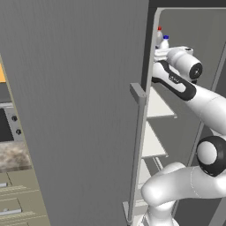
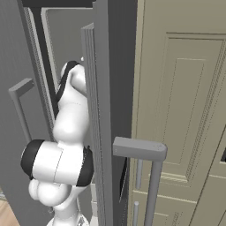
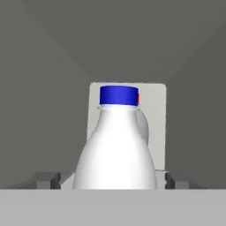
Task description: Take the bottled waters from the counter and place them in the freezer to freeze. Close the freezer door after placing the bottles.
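Both bottled waters stand on the top white shelf [image 1: 164, 54] inside the freezer [image 1: 190, 26]. The blue-capped bottle [image 3: 115, 145] is right in front of the hand, between the gripper's [image 3: 114, 180] two fingertips [image 3: 46, 180], with a gap on each side, so the gripper is open. The red-capped bottle [image 1: 159, 36] stands just behind the blue-capped bottle [image 1: 165, 43]; in the hand view just a red sliver [image 3: 139, 97] of it shows. The freezer door [image 1: 75, 110] stands wide open at the right, its bar handle [image 1: 137, 132] facing away from the arm.
Lower white shelves [image 1: 159, 106] sit below the arm inside the freezer. The freezer door's edge [image 2: 101, 110] and handle [image 2: 150, 176] are close to the arm's right. Beige panelled cabinets [image 2: 185, 110] stand beyond. The speckled counter [image 1: 13, 156] lies at the far left.
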